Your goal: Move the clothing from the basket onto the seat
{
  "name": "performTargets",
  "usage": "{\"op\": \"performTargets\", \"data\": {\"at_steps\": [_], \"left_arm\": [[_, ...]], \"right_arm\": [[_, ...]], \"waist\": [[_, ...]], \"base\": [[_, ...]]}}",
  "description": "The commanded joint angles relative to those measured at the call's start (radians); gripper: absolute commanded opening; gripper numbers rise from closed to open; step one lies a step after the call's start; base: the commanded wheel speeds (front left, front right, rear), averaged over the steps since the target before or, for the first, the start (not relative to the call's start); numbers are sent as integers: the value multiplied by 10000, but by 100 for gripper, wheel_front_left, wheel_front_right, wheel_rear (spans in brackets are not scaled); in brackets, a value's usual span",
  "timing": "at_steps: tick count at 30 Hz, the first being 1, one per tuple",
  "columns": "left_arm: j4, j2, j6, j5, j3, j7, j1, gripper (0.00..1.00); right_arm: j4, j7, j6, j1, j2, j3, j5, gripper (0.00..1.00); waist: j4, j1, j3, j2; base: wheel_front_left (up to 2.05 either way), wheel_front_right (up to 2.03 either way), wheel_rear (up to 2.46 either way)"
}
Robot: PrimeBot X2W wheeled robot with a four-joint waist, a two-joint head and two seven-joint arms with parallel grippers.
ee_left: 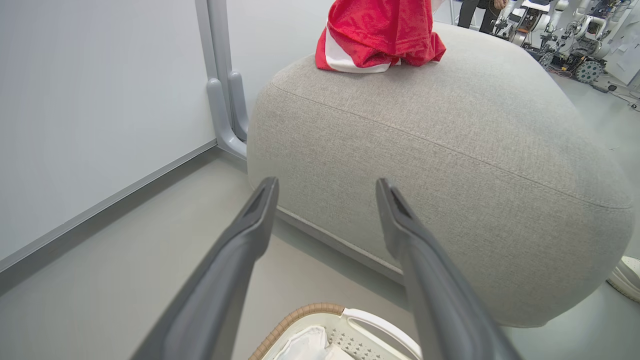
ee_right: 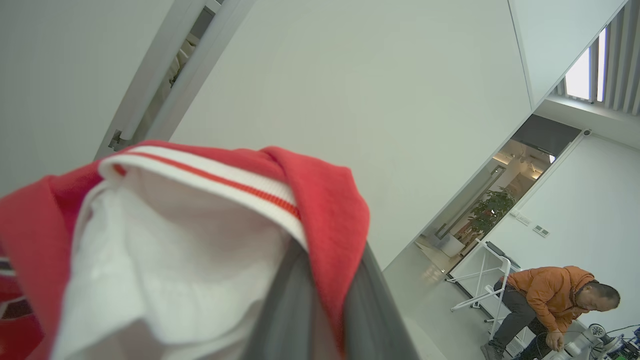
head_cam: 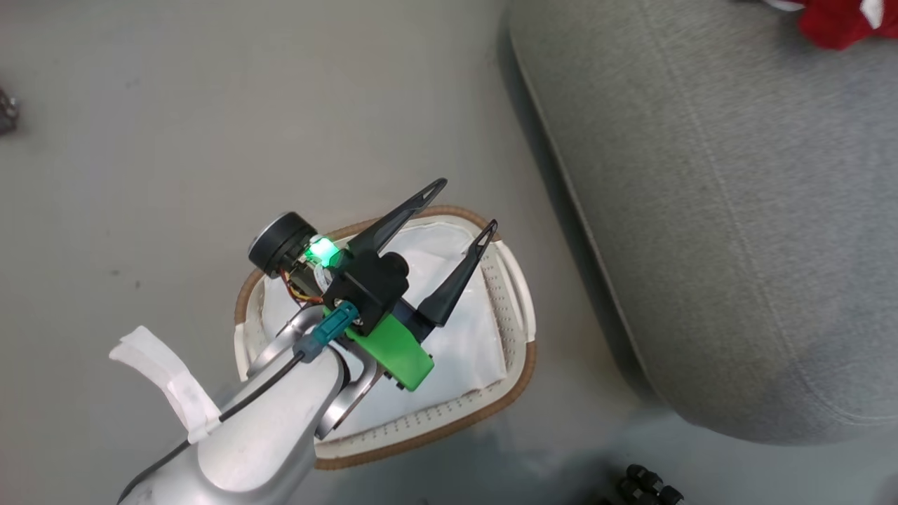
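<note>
My left gripper (head_cam: 468, 203) hovers open and bare over the basket (head_cam: 428, 431), whose white liner shows inside the brown rim. In the left wrist view the open left gripper (ee_left: 327, 192) points at the side of the grey seat (ee_left: 450, 150), with the basket's rim (ee_left: 310, 311) below it. The red clothing (ee_left: 380, 35) with white stripes touches the seat's top and stretches up out of that view. The head view shows a bit of the clothing (head_cam: 842, 24) on the seat (head_cam: 736, 210). My right gripper (ee_right: 330, 320) is shut on the clothing (ee_right: 320, 210), which drapes over its fingers.
A white wall panel and a grey post (ee_left: 225, 100) stand behind the seat. A shoe (ee_left: 627, 275) is by the seat's right end. Other robots (ee_left: 575, 40) stand beyond. A person in an orange jacket (ee_right: 550, 295) bends down by a white frame (ee_right: 480, 280). Dark parts (head_cam: 645, 487) lie on the floor.
</note>
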Motion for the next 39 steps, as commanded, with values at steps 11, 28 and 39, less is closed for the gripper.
{"op": "performTargets", "data": {"at_steps": [11,28,39], "left_arm": [[-690,147,101,253,-58,177,-641,100],[-280,131,389,-197,256,-247,-223,100],[371,-452,752,-845,1403,-596,553,100]], "right_arm": [[2150,-281,-16,946,926,-1116,-1142,0],[1706,-675,-14,2114,2091,-466,-944,100],[289,-681,-16,3768,2582,-166,-302,100]], "waist": [[1270,-1,1784,116],[854,-1,779,116],[1305,-1,-1303,116]], "base": [[0,0,0],[0,0,0],[0,0,0]]}}
